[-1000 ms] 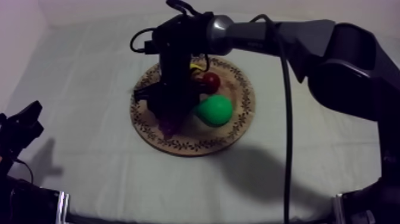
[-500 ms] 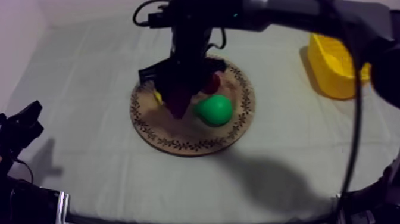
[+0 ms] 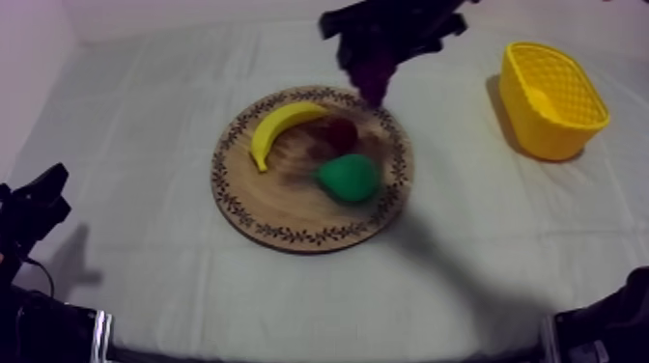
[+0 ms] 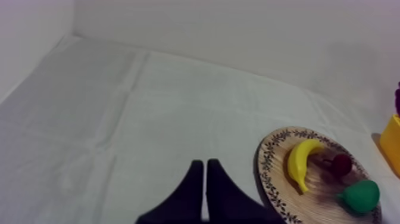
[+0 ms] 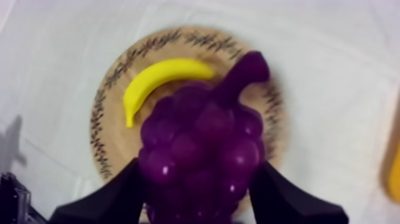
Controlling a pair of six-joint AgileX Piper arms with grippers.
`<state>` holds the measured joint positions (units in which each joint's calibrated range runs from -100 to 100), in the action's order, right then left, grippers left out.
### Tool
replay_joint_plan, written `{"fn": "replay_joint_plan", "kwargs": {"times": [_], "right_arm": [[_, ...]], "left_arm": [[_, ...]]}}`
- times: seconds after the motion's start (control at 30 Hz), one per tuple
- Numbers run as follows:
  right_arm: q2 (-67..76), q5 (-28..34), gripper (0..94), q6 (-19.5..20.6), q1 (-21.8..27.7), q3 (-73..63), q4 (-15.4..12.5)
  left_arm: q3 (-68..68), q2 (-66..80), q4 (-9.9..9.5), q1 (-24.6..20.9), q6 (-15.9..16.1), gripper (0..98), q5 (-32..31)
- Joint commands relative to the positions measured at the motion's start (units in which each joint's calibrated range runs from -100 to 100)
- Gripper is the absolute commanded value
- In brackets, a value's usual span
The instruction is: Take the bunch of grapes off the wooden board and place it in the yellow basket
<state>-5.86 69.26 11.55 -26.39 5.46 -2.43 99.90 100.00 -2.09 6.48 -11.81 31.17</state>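
My right gripper (image 3: 373, 60) hangs above the far rim of the round wooden board (image 3: 280, 198), shut on the purple bunch of grapes (image 3: 371, 73), which is lifted clear of the board. In the right wrist view the grapes (image 5: 205, 149) sit between my black fingers (image 5: 119, 196), over the board (image 5: 110, 107) and the banana (image 5: 161, 80). The yellow basket (image 3: 552, 97) stands on the cloth to the right. My left gripper (image 3: 43, 198) rests low at the left edge; in its wrist view the fingers (image 4: 196, 184) lie together as a narrow wedge.
On the board lie a banana (image 3: 280, 130), a small red fruit (image 3: 338, 132) and a green pear (image 3: 348, 179). Open cloth separates the board from the basket. The left wrist view takes in the board (image 4: 274, 161) and the back wall.
My right gripper has risen off the board with the grapes and moved back and right, toward the basket. The banana is now uncovered. The left arm has stayed still.
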Motion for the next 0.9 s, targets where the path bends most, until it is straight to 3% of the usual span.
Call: {"fn": "replay_joint_plan", "kwargs": {"times": [0.0,0.47,0.7,0.87], "right_arm": [[4.4,-2.2,23.9,-3.5,3.2,2.1,0.0],[11.5,-10.9,24.0,-16.1,18.2,6.1,0.6],[10.8,-16.8,23.8,-23.6,25.6,8.2,-0.7],[8.2,-17.5,23.9,-26.2,29.6,7.5,-1.2]], "left_arm": [[0.0,0.0,-0.04,0.0,0.0,0.1,0.0],[0.0,0.0,-0.04,0.0,0.0,0.1,0.0],[0.0,0.0,-0.04,0.0,0.0,0.1,0.0],[0.0,0.0,-0.04,0.0,0.0,0.1,0.0]]}}
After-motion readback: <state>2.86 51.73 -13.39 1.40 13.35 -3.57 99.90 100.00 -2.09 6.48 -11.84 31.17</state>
